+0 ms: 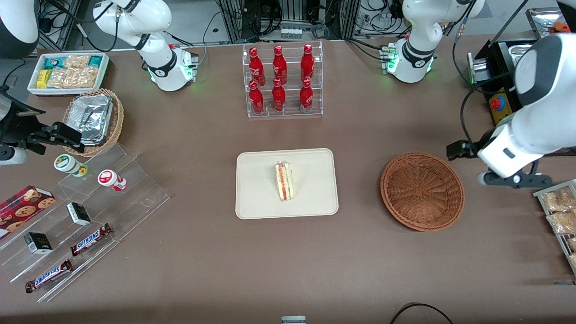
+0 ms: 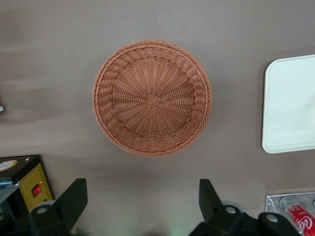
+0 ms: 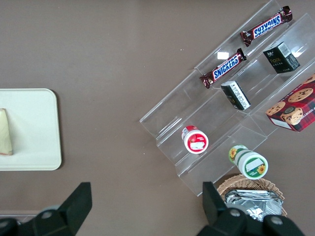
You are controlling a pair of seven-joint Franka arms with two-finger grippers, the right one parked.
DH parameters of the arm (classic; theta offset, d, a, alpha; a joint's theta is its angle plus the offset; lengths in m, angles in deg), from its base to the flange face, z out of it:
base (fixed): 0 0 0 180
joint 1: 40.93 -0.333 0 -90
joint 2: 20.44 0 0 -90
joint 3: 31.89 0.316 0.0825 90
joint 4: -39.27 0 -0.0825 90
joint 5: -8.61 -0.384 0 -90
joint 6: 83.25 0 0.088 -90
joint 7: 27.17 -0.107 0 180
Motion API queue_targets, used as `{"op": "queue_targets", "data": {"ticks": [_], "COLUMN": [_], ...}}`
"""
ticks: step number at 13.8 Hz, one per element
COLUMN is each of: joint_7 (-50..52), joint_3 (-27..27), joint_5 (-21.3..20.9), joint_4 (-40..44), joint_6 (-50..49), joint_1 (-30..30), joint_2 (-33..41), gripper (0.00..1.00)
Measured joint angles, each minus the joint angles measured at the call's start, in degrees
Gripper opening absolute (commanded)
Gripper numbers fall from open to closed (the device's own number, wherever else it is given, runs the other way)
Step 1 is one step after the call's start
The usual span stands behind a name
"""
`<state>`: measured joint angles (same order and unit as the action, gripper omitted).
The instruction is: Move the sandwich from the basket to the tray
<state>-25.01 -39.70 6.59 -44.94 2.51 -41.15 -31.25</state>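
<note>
Since the sandwich (image 1: 284,181) is seen lying on the cream tray (image 1: 256,207), the placement is judged done. Directly below the gripper (image 2: 142,206), held with fingers spread and nothing between them, the wicker basket (image 2: 152,98) is empty.

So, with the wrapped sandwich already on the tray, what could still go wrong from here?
Little seems left to go wrong. The triangular wrapped sandwich stands on its edge on the cream rectangular tray, so a bump of the table might tip it. The left gripper, open, hangs above the table beside the empty reddish-brown wicker basket; lowered carelessly, it might clip the rim.
</note>
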Motion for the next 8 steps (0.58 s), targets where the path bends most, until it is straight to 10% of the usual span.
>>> {"op": "queue_targets", "data": {"ticks": [8], "joint_7": [-4.6], "joint_3": [-0.1], "joint_5": [0.0], "joint_4": [-7.8], "joint_6": [-2.7], "joint_1": [-4.1], "joint_2": [13.2], "gripper": [1.00]}}
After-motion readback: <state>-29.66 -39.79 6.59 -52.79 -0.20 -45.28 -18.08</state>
